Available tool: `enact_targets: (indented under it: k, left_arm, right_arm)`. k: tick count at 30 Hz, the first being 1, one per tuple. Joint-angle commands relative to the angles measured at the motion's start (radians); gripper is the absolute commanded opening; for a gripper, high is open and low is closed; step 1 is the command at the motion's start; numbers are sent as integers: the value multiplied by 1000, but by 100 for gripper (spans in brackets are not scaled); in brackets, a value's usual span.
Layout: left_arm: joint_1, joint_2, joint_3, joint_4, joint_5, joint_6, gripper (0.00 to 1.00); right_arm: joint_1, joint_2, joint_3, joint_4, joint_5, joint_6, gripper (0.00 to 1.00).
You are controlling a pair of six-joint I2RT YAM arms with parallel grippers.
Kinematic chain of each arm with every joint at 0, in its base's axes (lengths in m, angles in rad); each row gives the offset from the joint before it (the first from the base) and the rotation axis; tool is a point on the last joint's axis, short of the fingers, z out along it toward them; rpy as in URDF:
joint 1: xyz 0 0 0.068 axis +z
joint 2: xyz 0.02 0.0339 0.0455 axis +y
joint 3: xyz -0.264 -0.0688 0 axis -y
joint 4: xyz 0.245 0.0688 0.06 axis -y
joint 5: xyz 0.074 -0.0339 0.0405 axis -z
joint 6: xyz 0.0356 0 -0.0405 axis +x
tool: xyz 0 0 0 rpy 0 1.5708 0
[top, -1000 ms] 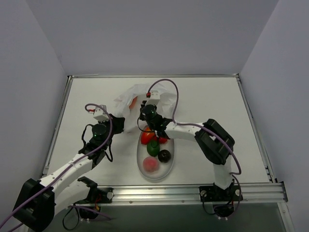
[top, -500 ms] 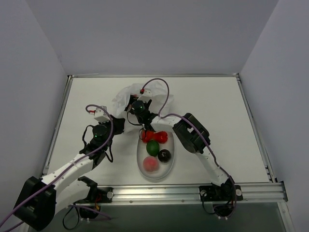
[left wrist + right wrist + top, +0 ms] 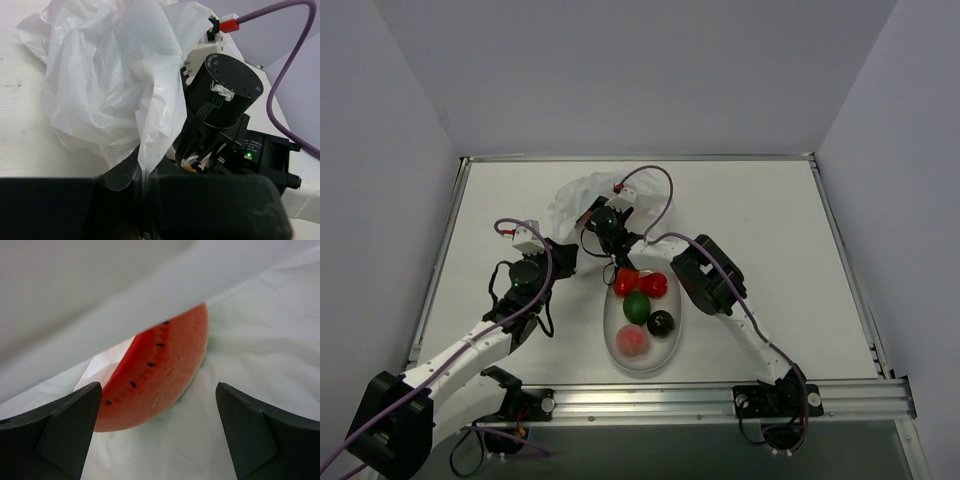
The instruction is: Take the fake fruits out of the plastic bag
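Note:
The plastic bag (image 3: 578, 196) lies crumpled at the back centre of the table. My left gripper (image 3: 572, 256) is shut on a fold of the plastic bag (image 3: 115, 75) at its near edge. My right gripper (image 3: 595, 212) reaches into the bag's mouth, open. In the right wrist view a red watermelon slice (image 3: 160, 375) lies on the bag's film just ahead of the fingers (image 3: 60, 435), untouched, partly under a flap. On the white oval plate (image 3: 610, 322) lie two red fruits (image 3: 626, 283), a green one (image 3: 637, 306), a dark plum (image 3: 661, 322) and a pink peach (image 3: 632, 341).
The right arm's black wrist (image 3: 225, 95) and purple cable (image 3: 295, 45) crowd close beside the left gripper. The right arm's elbow (image 3: 705, 275) hangs beside the plate. A metal rail (image 3: 720, 398) runs along the near table edge, and white walls enclose the table.
The right gripper opened and moved left and down into the bag's mouth. The left gripper kept its hold on the bag.

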Motion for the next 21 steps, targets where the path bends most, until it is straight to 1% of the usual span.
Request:
enact_targets:
  k: [1,2,3,5,6,8,9,10,12,16,17,20,21]
  left_arm:
    - [1,-10,14,45,-7,7,2]
    - [1,-7,14,45,-6,6,2]
    - [1,-7,14,45,-6,4,2]
    - [1,-5,12,51,-4,3,2]
    - [1,-4,12,51,-6,3,2]
    - [1,-8,11,48,-7,4,2]
    - [2,-10,11,48,-9,6,2]
    - [2,-12,11,45,-12,6,3]
    - [2,-15,11,45,-13,6,3]
    - [2,-5,12,45,-13,4,2]
    - [4,-2,12,46,-15,4,2]
    - [4,-4,12,43,-21,4,2]
    - [4,-4,11,40,-23,4,2]
  right_arm:
    - [-7,-54,-56,138,20,65,92]
    - [-9,-54,-46,124,28,62,93]
    - [-9,-39,4,63,35,59,94]
    - [-10,-13,71,-8,66,52,97]
    - [-10,22,105,-63,81,44,98]
    - [-10,67,216,-120,107,26,100]
    - [-12,108,254,-181,120,22,100]
    - [-12,119,288,-189,130,18,100]
    - [-12,143,290,-174,150,15,100]
    - [-18,220,395,-247,166,7,100]
    - [-19,234,432,-259,158,9,96]
    - [-24,251,429,-276,151,21,85]
    - [-25,251,425,-269,143,19,78]
